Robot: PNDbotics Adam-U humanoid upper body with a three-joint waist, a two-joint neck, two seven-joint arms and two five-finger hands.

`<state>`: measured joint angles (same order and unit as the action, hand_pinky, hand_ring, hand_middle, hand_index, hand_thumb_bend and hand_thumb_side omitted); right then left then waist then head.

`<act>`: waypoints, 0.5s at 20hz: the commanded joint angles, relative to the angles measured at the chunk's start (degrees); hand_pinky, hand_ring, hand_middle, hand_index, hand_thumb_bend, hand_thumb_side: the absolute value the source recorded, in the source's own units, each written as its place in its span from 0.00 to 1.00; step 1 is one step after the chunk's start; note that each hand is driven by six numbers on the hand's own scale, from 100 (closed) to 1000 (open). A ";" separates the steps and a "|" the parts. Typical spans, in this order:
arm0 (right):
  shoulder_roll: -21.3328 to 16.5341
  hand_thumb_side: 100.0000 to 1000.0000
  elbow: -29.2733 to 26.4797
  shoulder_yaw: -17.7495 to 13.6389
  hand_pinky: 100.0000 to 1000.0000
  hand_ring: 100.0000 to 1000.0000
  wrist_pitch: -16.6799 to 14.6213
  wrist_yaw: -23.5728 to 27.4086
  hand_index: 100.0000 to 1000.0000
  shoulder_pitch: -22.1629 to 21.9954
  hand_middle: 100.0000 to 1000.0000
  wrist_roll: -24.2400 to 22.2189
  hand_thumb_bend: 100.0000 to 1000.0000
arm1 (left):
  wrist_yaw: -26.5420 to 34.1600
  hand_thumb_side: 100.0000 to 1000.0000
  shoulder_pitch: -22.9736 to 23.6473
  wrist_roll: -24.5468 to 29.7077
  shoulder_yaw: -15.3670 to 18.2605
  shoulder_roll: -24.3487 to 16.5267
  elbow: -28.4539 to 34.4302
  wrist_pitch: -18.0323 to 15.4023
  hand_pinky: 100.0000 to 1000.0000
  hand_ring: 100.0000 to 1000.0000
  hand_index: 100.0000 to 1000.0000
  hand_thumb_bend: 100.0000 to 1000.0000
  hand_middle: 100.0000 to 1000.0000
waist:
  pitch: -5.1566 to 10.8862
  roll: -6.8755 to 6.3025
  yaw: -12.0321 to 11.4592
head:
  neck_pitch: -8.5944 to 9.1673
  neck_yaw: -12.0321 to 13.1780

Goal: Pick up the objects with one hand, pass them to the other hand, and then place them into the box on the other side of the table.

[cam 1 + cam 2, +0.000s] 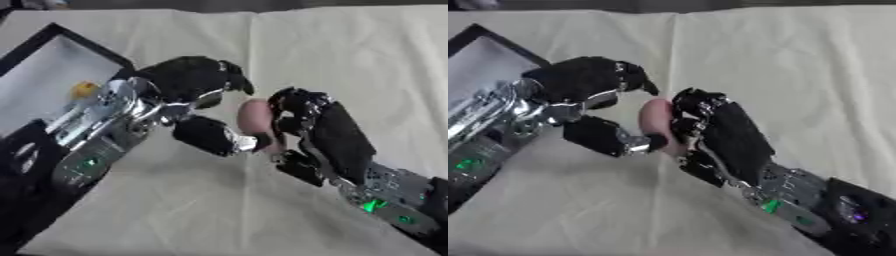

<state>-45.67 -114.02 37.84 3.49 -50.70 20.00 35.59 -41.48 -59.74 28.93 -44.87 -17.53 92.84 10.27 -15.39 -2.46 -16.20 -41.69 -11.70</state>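
pink object (656, 121) is gripped by curled right hand (726, 134) | left hand (188, 80) is open beside it, thumb touching | yellow item (85, 90) is seen in box (52, 65)

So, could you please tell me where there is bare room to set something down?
Bare cloth lies beyond the right hand, and near, below both hands. The box is open beside a yellow thing. Crowded: the middle, where the left hand meets the pink object.

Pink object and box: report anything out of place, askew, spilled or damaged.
Nothing stands out. The pink object sits mid-handover between the left hand and right hand, above the cloth. A small yellow thing lies in the box, which looks intact.
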 commanded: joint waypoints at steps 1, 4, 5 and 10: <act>-0.46 0.00 -0.57 -0.20 0.19 0.57 -0.41 -0.55 0.48 0.72 0.51 0.18 0.00 | 0.28 0.96 -0.57 -0.13 0.15 0.05 -0.23 -0.27 0.87 0.78 0.85 0.38 0.74 | 0.31 -0.40 0.12 | 0.41 0.07; -0.45 0.00 -0.57 -0.21 0.19 0.57 -0.45 -0.60 0.48 0.75 0.51 0.26 0.00 | 0.91 0.96 -0.60 0.08 0.09 0.12 -0.37 -0.37 0.87 0.78 0.85 0.38 0.74 | 0.28 -0.43 0.14 | 0.31 0.04; -0.44 0.00 -0.57 -0.22 0.19 0.57 -0.46 -0.62 0.48 0.77 0.51 0.29 0.00 | 1.06 0.95 -0.58 0.10 0.08 0.15 -0.37 -0.39 0.87 0.78 0.84 0.36 0.74 | 0.27 -0.44 0.15 | 0.22 0.01; -0.44 0.00 -0.57 -0.25 0.20 0.57 -0.55 -0.87 0.48 0.72 0.51 0.73 0.00 | 1.67 0.93 -0.52 0.76 -0.10 0.27 -0.62 -0.65 0.87 0.78 0.81 0.35 0.74 | 0.28 -0.44 0.25 | -0.09 0.03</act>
<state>-45.66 -113.79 37.85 3.11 -51.18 20.14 35.99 -40.11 -59.51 29.42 -45.26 -17.03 92.04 9.72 -15.39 -2.46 -16.00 -41.74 -11.70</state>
